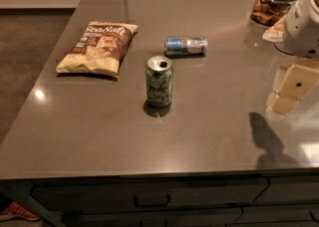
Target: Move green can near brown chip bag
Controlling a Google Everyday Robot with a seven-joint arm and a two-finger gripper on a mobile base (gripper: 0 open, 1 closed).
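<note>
**Green can upright at mid-counter, gripper off at the right edge**

Camera view: You are looking down across a dark grey counter (209,121). The green can (159,81) stands upright near the middle, its silver top with the tab opening turned up toward you. It casts a small shadow at its base.

To its left and a little farther back you see the brown chip bag (97,47). It lies flat, with the white "Sea Salt" lettering at its far end. The can and the bag are apart, with bare counter between them; the can sits near the bag's lower right corner but does not touch it.

Just behind the green can and slightly to its right, a blue and silver can (186,46) lies on its side, apart from both the green can and the bag.

Your gripper (291,91) hangs at the right edge of the frame below the white arm housing (304,24), above the right part of the counter and well apart from the green can. Its jaws stand wide apart. Its dark shadow (269,139) falls on the counter below and to the left of it.

In the far right corner stands a glass jar with a black lid (275,2). Along the counter's front you can see a drawer with a dark handle (149,200).
</note>
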